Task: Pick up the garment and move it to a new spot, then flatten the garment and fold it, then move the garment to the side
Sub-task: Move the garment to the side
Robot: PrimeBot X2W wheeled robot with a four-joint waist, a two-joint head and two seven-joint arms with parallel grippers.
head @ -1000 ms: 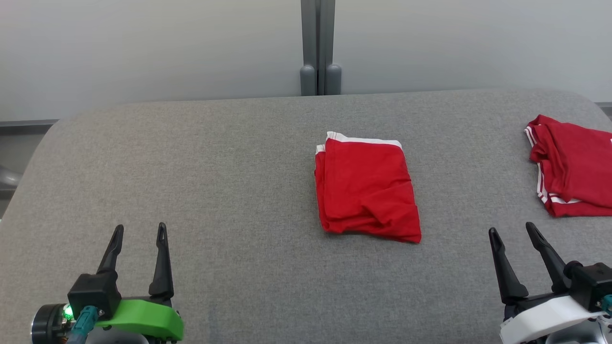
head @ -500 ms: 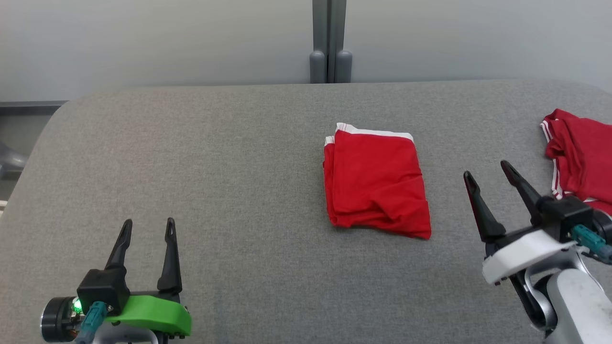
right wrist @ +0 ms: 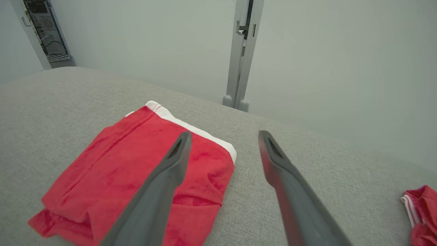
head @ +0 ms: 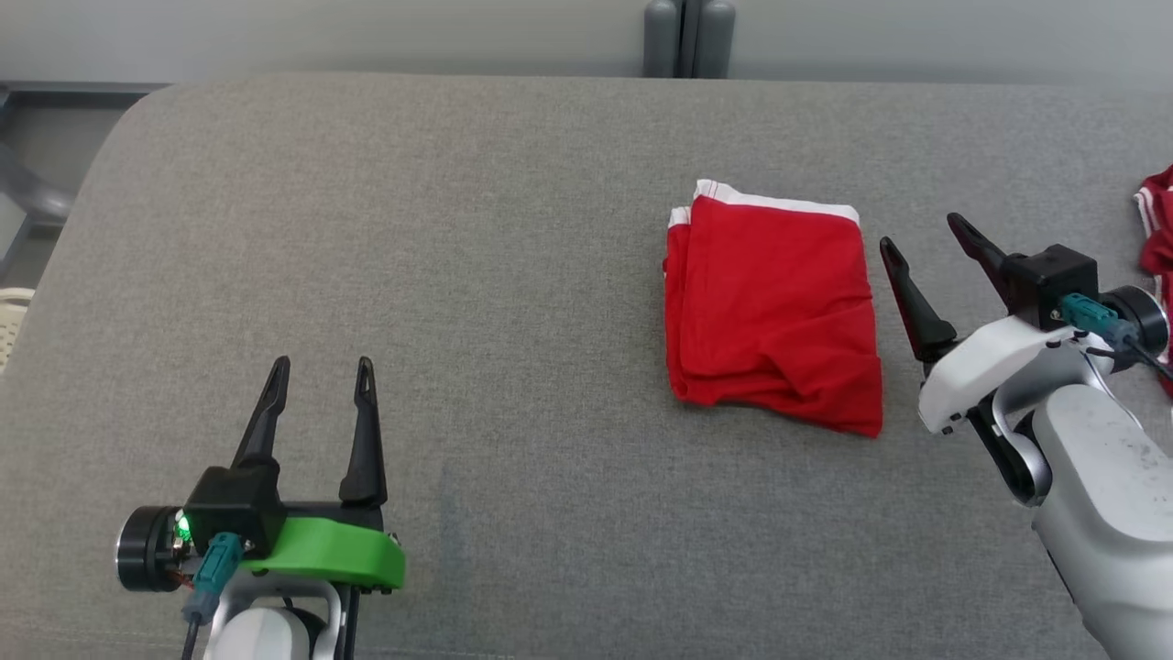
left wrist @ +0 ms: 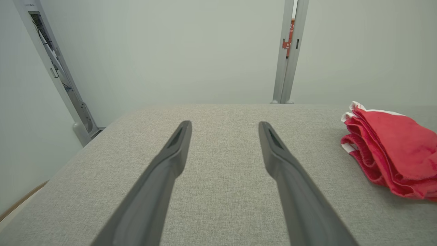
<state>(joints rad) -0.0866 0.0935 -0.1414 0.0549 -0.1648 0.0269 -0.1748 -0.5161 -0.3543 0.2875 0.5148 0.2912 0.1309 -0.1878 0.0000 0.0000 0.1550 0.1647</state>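
Jaws wide and empty, my right end effector has moved in the past second from the near right corner of the head view to a spot just beside the right edge of the folded red garment, not touching it. From the right wrist, one dark finger crosses the red cloth and the other lies over bare grey fabric. My left end effector, equally spread and holding nothing, has kept its station at the lower left, well apart from the cloth. The whole head view has slid too, which I put down to my head tipping down, not to any travel by the garment, which lies right of centre on the table. As the garment is already a tidy packet, I judge this reach to be the start of a pick-up, most likely the final move to the side, though a first lift to a new spot cannot be ruled out. The packet is a little longer than wide, with its long axis running from me toward the back wall, slightly skewed. Its white-banded edge points away from me and its rumpled red edge faces me. A second red garment with white stripes lies at the far right, well apart.
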